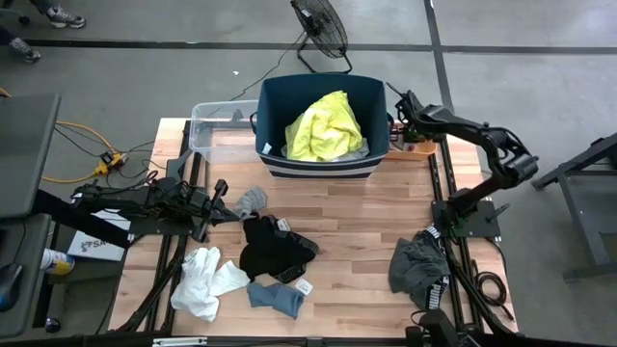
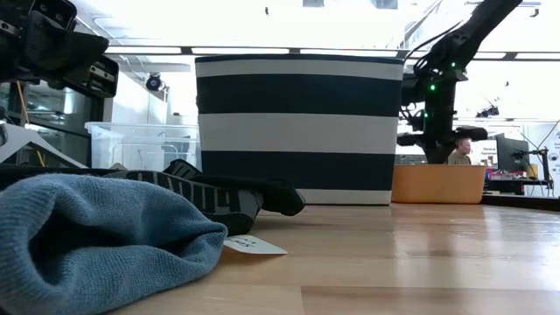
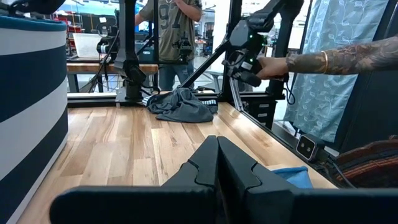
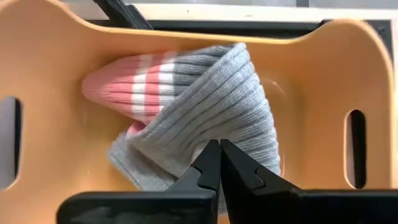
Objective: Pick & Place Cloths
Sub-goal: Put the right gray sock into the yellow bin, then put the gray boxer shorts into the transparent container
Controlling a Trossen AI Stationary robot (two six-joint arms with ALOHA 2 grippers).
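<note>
Right wrist view: grey ribbed sock point(image 4: 211, 106) with a pink-and-white striped toe lies folded in the orange tray point(image 4: 50, 62). The right gripper point(image 4: 219, 149) is directly over it, fingers pressed together with their tips at the grey knit; I cannot tell whether any fabric is pinched between them.

High view: the neon yellow shirt point(image 1: 325, 128) sits crumpled inside the navy tub point(image 1: 318, 92) at the table's far edge, with a patch of grey fabric just beside it. On the wooden table point(image 1: 366, 212) nearer the camera: a light grey sock point(image 1: 253, 200), a black sock pile point(image 1: 270, 249) with white tags, white socks point(image 1: 204, 280), a blue sock point(image 1: 278, 297), all close together left of centre. The dark grey shorts point(image 1: 416, 262) lie bunched well apart at the right edge. A clear plastic bin point(image 1: 207, 125) stands left of the tub.

The left gripper point(image 1: 220, 189) is raised above the table near the light grey sock, fingers clenched together and holding nothing.

Left wrist view: a person's tattooed forearm point(image 3: 336, 59) reaches toward the right arm's mount.
</note>
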